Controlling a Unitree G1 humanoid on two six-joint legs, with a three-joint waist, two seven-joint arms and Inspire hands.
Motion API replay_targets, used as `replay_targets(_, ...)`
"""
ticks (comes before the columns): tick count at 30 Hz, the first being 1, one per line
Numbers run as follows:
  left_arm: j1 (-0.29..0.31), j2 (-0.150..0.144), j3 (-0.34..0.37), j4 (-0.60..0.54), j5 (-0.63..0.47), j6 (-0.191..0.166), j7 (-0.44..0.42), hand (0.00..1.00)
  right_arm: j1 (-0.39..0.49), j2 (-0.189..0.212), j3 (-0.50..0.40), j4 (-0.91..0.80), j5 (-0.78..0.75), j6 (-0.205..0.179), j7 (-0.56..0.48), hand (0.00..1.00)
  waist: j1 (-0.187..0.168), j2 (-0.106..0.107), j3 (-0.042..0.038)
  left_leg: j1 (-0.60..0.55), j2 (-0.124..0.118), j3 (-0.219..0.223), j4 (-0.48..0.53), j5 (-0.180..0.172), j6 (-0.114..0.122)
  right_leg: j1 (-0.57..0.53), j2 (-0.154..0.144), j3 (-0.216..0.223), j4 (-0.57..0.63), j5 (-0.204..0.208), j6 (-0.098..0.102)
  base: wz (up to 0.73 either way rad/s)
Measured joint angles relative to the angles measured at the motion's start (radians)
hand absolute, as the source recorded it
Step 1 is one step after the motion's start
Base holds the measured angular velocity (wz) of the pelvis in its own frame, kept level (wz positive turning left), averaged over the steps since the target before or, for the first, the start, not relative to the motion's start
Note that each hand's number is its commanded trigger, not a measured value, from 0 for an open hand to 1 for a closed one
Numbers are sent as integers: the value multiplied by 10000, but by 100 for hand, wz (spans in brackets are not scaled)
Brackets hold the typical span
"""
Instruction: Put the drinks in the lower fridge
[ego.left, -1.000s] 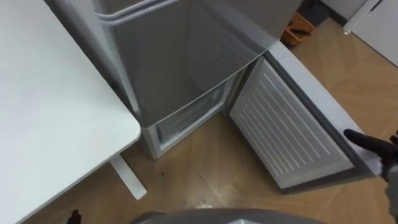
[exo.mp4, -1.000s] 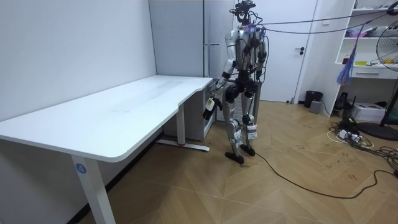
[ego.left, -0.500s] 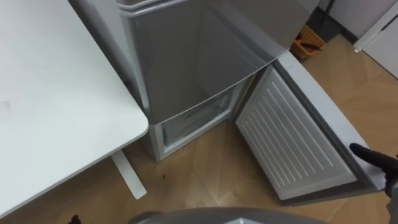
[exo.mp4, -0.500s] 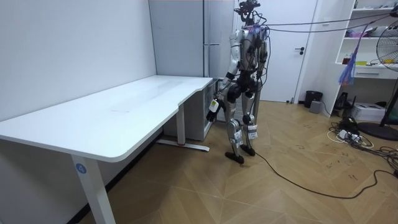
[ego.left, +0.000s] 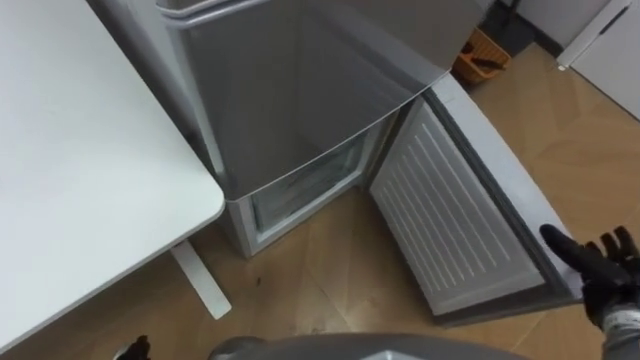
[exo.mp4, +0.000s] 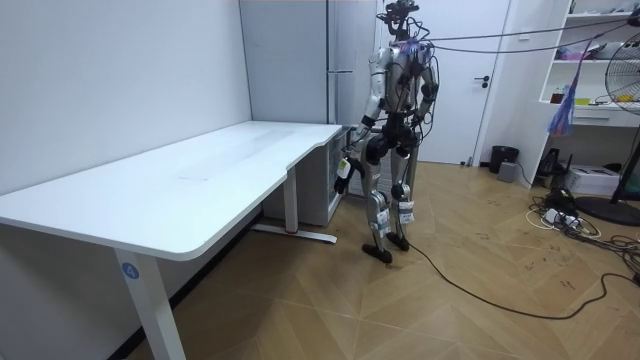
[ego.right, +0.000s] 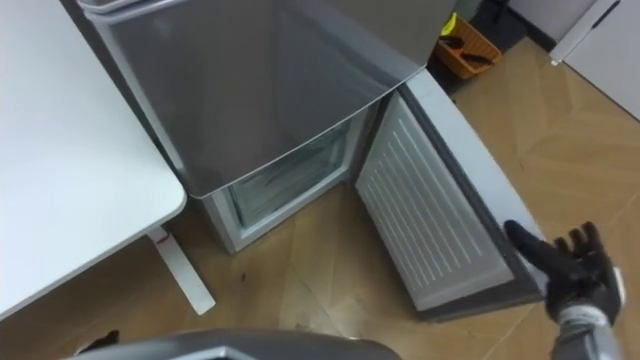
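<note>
I stand in front of a grey fridge; beside me is a white desk. The lower door hangs wide open to the right and shows its white ribbed lining. Inside the lower compartment I see a clear drawer front. My right hand is open with straight fingers at the door's free edge, low on the right. A dark tip of my left hand pokes in at the bottom left. In the room view the left hand hangs by the desk's corner, too small to read.
The white desk fills the left side, its foot on the wooden floor close to the fridge. An orange basket sits behind the open door. A white cabinet stands at the far right.
My right hand has come further into view, up and left towards the door's edge. The whole picture has shifted a little with the camera. The door has swung a little towards closed.
</note>
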Motion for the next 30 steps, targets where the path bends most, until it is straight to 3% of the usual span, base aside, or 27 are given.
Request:
replay_targets(4,-152,-6,-518,-21,-39,233,53,0,790,151,1104,-1227,1727,22,561,0,1,33,15,-195,12,-3,29,14,-81,-273,25,-1,34,71,-114,-18)
replay_targets(7,-244,-14,-960,-23,-36,342,95,0,778,184,1986,-1688,2388,141,1002,0,-9,121,48,-604,-3,-86,174,124,-82,-666,35,-19,24,124,-130,-14)
replay_targets(11,-217,-37,-1121,-17,-176,350,97,0,252,114,3075,-1833,2740,925,1342,0,215,238,101,-721,-12,-96,141,289,-91,-858,16,-46,66,104,-180,1)
replay_targets(12,-210,-49,-1135,-15,-256,329,103,0,-90,108,3446,-1836,2729,1184,1385,0,335,282,135,-731,-26,-161,140,307,-104,-852,16,-96,69,92,-194,11)
replay_targets(16,-307,-43,-1233,-15,-778,277,198,0,-1222,85,4243,-1862,2684,1849,1430,0,499,310,141,-906,-181,-605,151,424,-113,-841,-16,-377,51,74,-301,38)
replay_targets(20,-205,-50,-1675,-18,-977,220,275,0,-1935,-167,4571,-2106,2682,2188,1431,0,650,287,123,-903,-245,-827,161,439,-99,-727,-64,-655,8,19,-287,28)
replay_targets(26,-235,-45,-1711,-171,-981,217,322,0,-2175,-234,4556,-2250,2691,2689,1437,0,665,244,100,-711,-288,-812,77,439,-96,-416,-91,-774,-146,-21,-214,8)
replay_targets(30,-250,-36,-1812,-419,-981,218,328,0,-2287,-269,4552,-2456,2671,2732,1438,0,624,271,128,-671,-309,-772,0,438,-94,-323,-98,-767,-183,-59,-175,5)
